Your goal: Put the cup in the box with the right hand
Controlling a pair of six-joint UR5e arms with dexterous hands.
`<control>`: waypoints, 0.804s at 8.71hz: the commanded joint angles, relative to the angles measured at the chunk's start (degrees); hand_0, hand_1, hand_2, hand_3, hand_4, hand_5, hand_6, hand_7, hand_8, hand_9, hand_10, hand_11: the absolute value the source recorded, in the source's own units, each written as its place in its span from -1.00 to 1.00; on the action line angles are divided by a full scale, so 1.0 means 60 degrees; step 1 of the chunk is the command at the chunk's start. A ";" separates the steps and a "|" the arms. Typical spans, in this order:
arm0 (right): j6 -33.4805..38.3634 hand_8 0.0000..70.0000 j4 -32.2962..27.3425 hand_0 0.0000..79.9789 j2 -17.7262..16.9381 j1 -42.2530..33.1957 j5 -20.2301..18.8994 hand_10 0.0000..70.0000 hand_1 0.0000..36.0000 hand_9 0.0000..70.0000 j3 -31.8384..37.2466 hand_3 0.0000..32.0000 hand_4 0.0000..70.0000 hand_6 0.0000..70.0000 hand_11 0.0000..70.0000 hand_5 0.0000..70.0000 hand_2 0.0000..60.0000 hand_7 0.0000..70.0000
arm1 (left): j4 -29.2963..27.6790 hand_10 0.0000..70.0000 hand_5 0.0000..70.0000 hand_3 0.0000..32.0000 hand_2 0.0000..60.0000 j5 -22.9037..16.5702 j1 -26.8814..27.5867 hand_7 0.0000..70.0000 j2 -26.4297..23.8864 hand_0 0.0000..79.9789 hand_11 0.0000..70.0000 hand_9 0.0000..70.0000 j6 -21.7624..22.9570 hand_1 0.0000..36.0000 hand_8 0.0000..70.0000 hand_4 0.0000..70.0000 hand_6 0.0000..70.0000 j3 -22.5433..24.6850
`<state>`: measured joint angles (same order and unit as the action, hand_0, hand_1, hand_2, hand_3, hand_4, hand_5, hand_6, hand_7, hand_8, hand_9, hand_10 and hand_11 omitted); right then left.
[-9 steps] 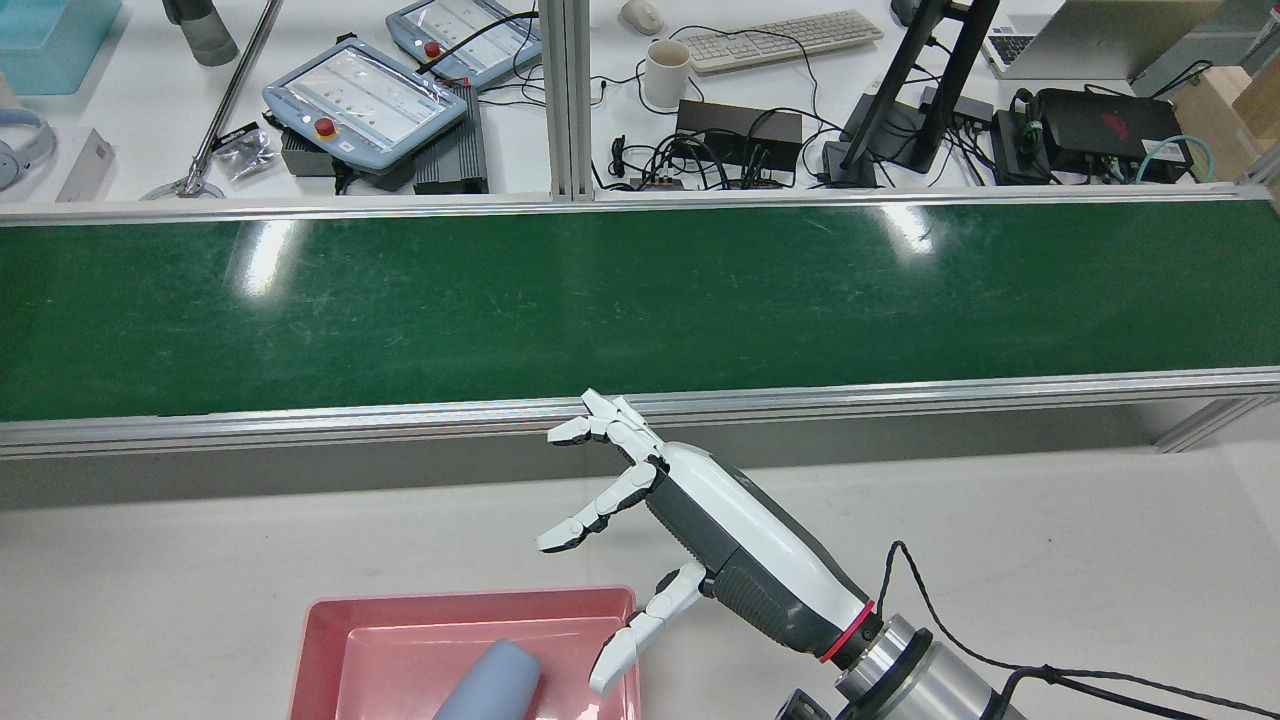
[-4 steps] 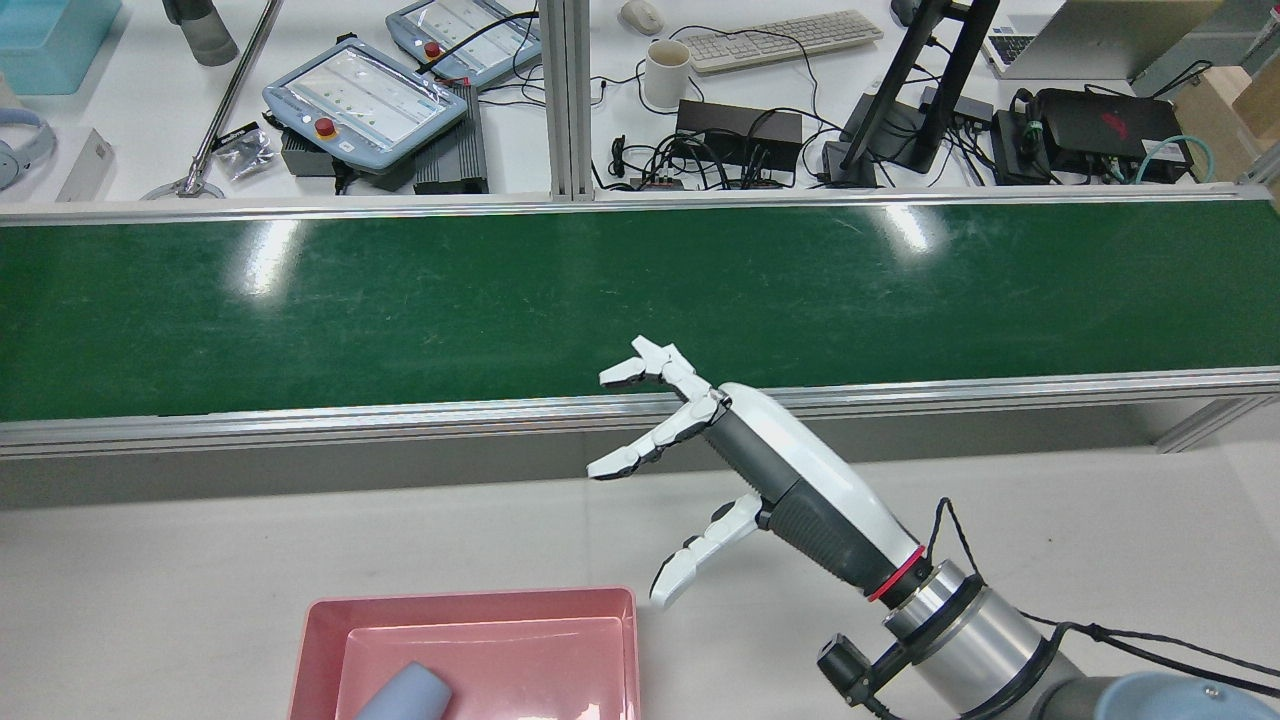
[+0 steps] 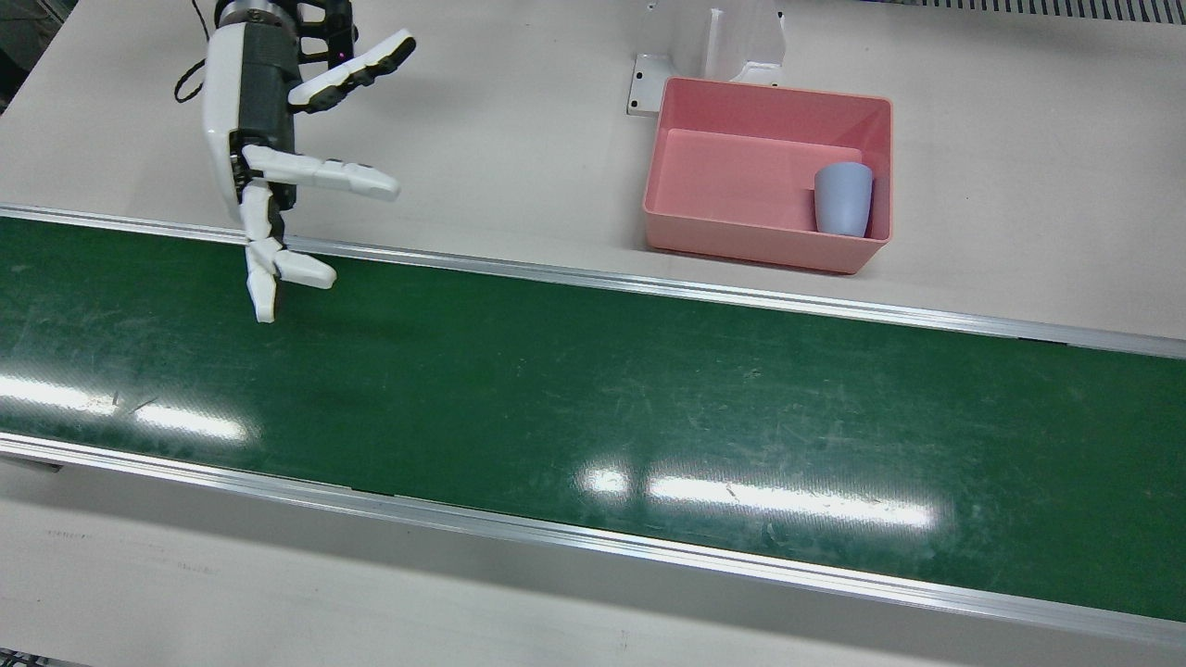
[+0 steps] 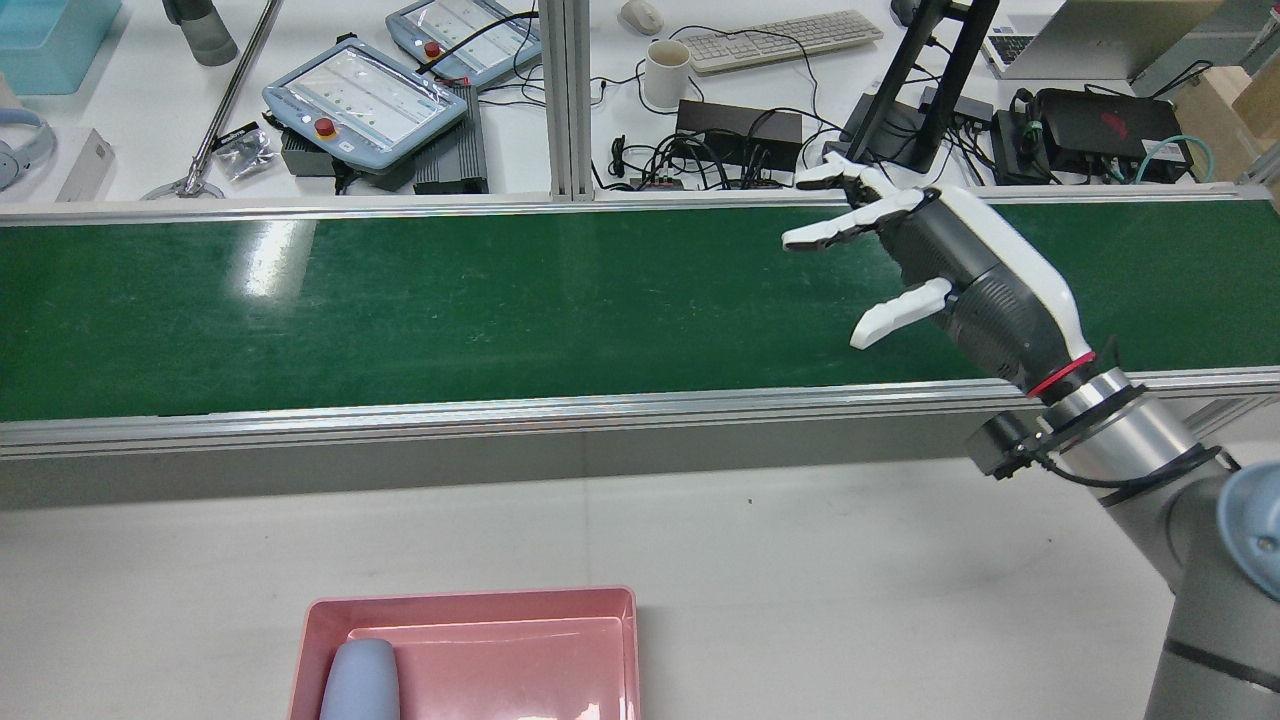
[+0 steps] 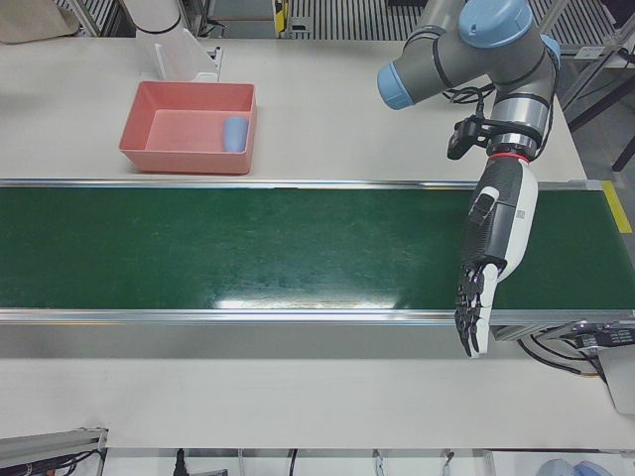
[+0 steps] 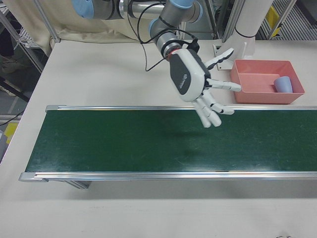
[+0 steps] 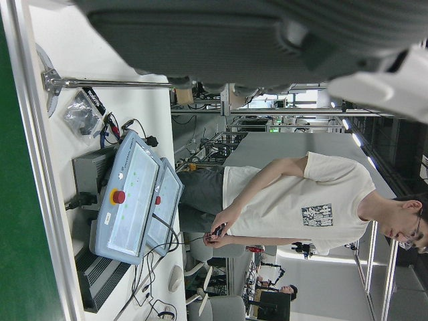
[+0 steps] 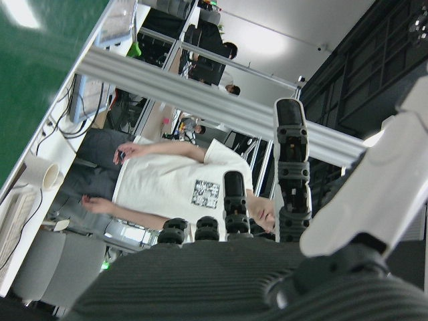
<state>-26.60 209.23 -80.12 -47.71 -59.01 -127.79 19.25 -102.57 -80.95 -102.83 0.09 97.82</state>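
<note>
Item: cup (image 3: 843, 198), lying in the pink box (image 3: 681, 102), against one end wall. Right hand (image 3: 269, 157): fingers spread wide, holding nothing; we note it has swung well away from the box, out over the green belt (image 3: 593, 398). We judge placement complete

The front cam sat high on the operators' side looking almost straight down at the green conveyor belt (image 3: 593, 408) and the pink box (image 3: 755, 232). The rear cam was high behind the arms, facing forward over the same belt (image 4: 500, 310) toward a cluttered desk (image 4: 130, 120). The left-front and right-front cams looked in from the operators' side, further back, each covering one half of the belt, and both caught the pink box. The two wrist cams were super close and turned sideways, and both showed a person in a white shirt (image 7: 294, 207).
</note>
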 commanded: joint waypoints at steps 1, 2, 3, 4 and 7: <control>0.1562 -0.94 -0.0081 0.13 -0.0152 -0.2996 -0.1192 -0.95 -1.00 -0.73 0.1651 -1.00 1.00 -0.77 -0.94 -1.00 -1.00 0.09 | 0.0000 -1.00 -1.00 -1.00 -1.00 0.0000 0.0000 -1.00 0.0000 -1.00 -1.00 -1.00 0.0000 -1.00 -1.00 -1.00 -1.00 0.0000; 0.1621 -0.94 -0.0198 0.12 -0.0283 -0.3774 -0.1602 -0.94 -1.00 -0.73 0.2075 -1.00 0.95 -0.77 -0.92 -1.00 -1.00 0.08 | 0.0000 -1.00 -1.00 -1.00 -1.00 0.0000 0.0000 -1.00 0.0000 -1.00 -1.00 -1.00 0.0000 -1.00 -1.00 -1.00 -1.00 0.0000; 0.1621 -0.94 -0.1171 0.12 -0.0632 -0.4565 -0.1968 -0.91 -1.00 -0.71 0.2761 -1.00 0.95 -0.77 -0.88 -1.00 -1.00 0.08 | 0.0000 -1.00 -1.00 -1.00 -1.00 0.0000 -0.0014 -1.00 0.0000 -1.00 -1.00 -1.00 0.0000 -1.00 -1.00 -1.00 -1.00 0.0000; 0.2013 -0.93 -0.2819 0.12 -0.0708 -0.5225 -0.2973 -0.87 -1.00 -0.71 0.4131 -1.00 0.83 -0.77 -0.82 -1.00 -1.00 0.03 | 0.0000 -1.00 -1.00 -1.00 -1.00 0.0000 0.0000 -1.00 0.0000 -1.00 -1.00 -1.00 0.0000 -1.00 -1.00 -1.00 -1.00 0.0000; 0.2178 -0.87 -0.3935 0.12 -0.1088 -0.6765 -0.3860 -0.78 -1.00 -0.58 0.5434 -1.00 0.87 -0.72 -0.69 -1.00 -1.00 0.26 | 0.0000 -1.00 -1.00 -1.00 -1.00 0.0000 0.0000 -1.00 0.0000 -1.00 -1.00 -1.00 0.0000 -1.00 -1.00 -1.00 -1.00 0.0015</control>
<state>-14.04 189.63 -84.58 -81.32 -78.56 -99.77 19.25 -102.57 -80.96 -102.83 0.15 97.88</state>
